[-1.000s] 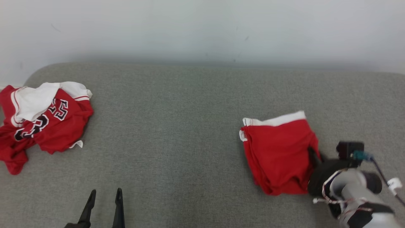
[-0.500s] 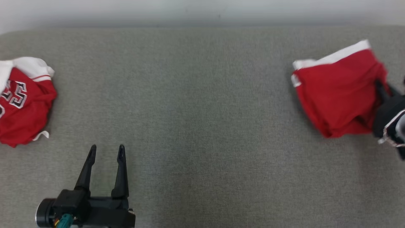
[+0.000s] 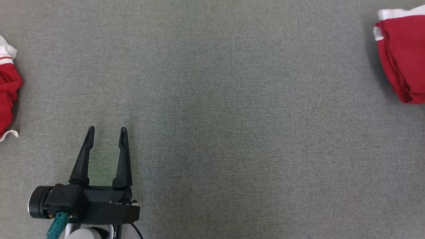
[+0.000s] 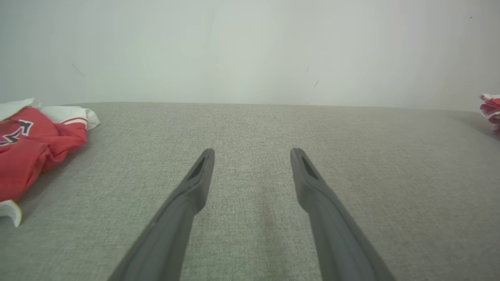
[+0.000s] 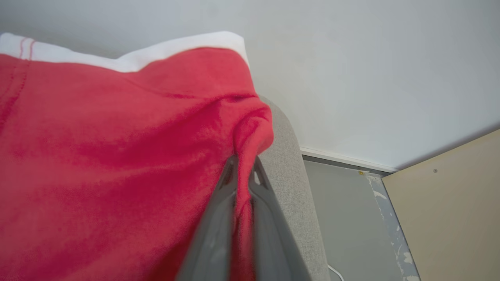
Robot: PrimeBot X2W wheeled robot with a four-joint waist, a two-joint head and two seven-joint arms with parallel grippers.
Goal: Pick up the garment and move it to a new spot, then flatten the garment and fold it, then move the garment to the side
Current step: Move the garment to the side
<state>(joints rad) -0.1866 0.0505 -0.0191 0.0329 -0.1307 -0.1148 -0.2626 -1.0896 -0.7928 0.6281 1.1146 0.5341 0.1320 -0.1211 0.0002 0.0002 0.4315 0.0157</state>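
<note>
In the head view you have the left gripper (image 3: pixel 107 130) low on the left over the grey padded surface (image 3: pixel 232 116). Its jaws are spread, with bare fabric between the two dark fingers. The red garment (image 3: pixel 403 56), with a white band along its top, lies at the upper right and is cut off by the frame's edge, so you cannot see how far it runs. A second red and white jersey (image 3: pixel 7 86) is cropped at the left edge, well apart from it.

In the left wrist view the left gripper (image 4: pixel 253 153) points along the surface (image 4: pixel 250 125) toward a pale wall (image 4: pixel 250 47), jaws wide and holding nothing. The jersey (image 4: pixel 31 152) sits crumpled at the left, its dark lettering only partly showing. A sliver of the garment (image 4: pixel 491 109) peeks in at the far right.

In the right wrist view the right gripper (image 5: pixel 244 166) has its jaws pinching a fold of the garment (image 5: pixel 109 156), and the fingertips are half buried in cloth. The garment hides most of the surface (image 5: pixel 289 164). The surface's rounded end shows just beside the pinch, with grey floor (image 5: pixel 343 218) and a beige panel (image 5: pixel 449 203) beyond. You cannot tell here whether the garment hangs or rests
</note>
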